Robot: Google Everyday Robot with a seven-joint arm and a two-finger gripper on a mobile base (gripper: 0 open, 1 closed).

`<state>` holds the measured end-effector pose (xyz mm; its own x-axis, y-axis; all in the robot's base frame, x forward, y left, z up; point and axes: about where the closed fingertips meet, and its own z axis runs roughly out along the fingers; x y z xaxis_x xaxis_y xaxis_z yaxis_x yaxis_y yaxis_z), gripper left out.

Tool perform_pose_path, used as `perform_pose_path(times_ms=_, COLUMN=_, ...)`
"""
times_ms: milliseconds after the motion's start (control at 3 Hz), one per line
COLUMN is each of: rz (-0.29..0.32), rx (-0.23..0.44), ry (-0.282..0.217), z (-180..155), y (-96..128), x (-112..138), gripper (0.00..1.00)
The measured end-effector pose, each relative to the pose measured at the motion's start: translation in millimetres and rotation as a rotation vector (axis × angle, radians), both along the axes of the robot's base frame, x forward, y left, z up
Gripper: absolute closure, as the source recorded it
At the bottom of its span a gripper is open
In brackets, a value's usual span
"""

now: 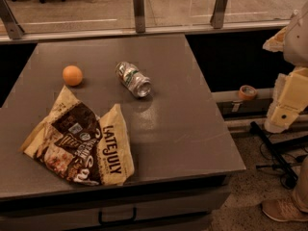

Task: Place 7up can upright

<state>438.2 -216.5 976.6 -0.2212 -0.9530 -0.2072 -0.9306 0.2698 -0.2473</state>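
While claw [284,112] hangs beyond table [183,129] edge — 7up can [133,79] sideways, well apart.

The 7up can [133,79] is lying on its side on the bench [183,129], in the far half and about midway between the left and right edges, with one end pointing toward the far-left corner and the other toward the near-right corner. The ball [72,75] is sitting to its left, apart from it and nearer the left edge. The snack bag [82,141] is lying flat in front of both, by the near-left corner. The claw [284,110] is hanging off the bench, beyond the right edge. A tape roll [247,92] is resting on a ledge between that edge and the claw.
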Motion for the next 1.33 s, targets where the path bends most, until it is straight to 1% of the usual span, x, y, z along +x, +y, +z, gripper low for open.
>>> perform_pose_path(times_ms=333, rz=0.000, rx=0.000, ry=0.000, z=0, y=0, x=0, gripper=0.00)
perform_pose_path(times_ms=667, rz=-0.057, rx=0.041, ry=0.006, z=-1, y=11, x=11, gripper=0.00)
perform_pose_path(times_ms=1000, rz=-0.138, rx=0.107, ry=0.014, z=-13, y=56, x=50, gripper=0.00)
perform_pose_path(times_ms=1333, rz=-0.232, rx=0.142, ry=0.045, z=-28, y=98, x=86, gripper=0.00)
